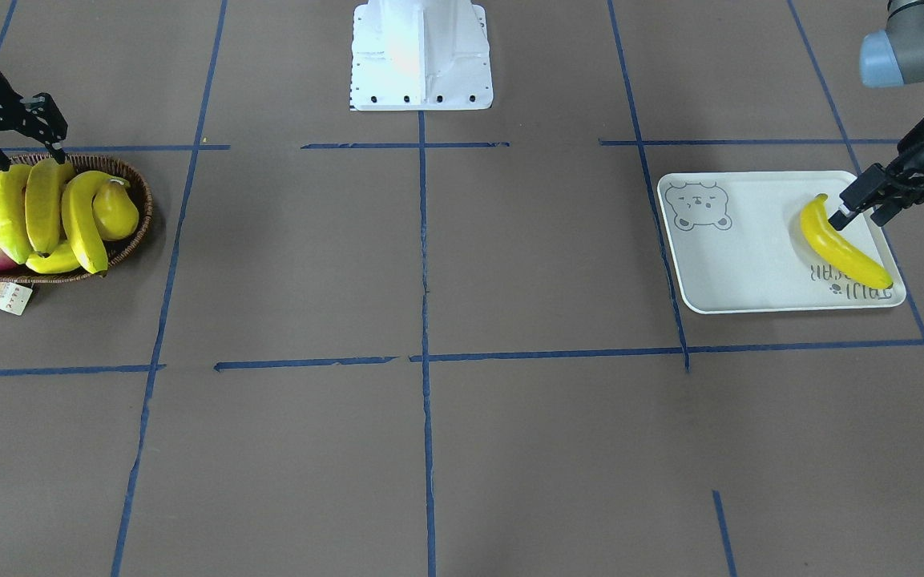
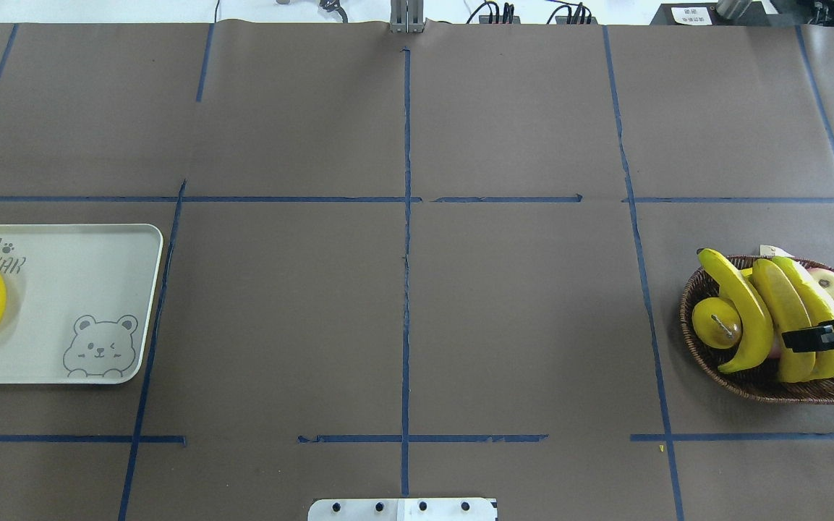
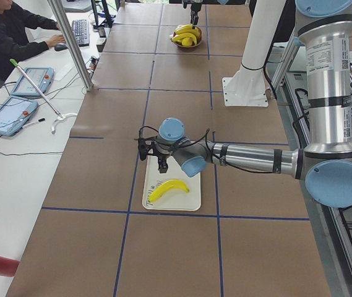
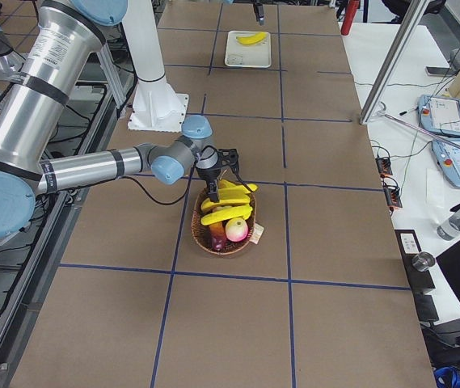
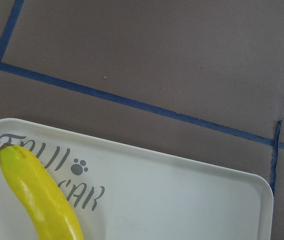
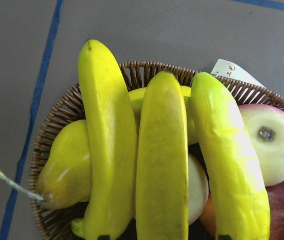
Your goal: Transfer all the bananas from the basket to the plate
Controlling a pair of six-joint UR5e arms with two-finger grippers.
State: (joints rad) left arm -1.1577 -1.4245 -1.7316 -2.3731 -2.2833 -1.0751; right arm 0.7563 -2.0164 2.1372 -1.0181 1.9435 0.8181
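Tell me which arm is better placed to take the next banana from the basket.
Right. The right gripper hangs over the bananas in the basket, jaws open. The left gripper is far off at the plate, beside the one banana there.

1 banana [image 1: 842, 244] already on the plate [image 1: 742, 264], on my left side: lies flat near the edge w/ the grey lettering, partly over the text, curved, yellow, dark tips. Plate is white, rounded rect., bear face in the opposite corner. 4 bananas [image 1: 45, 204] in the basket [image 1: 144, 210] on my right side, 3 of them side by side, approx. parallel. Basket is oval, dark-brown wicker; its paper tag [image 1: 7, 296] lies on the table just beside the rim.
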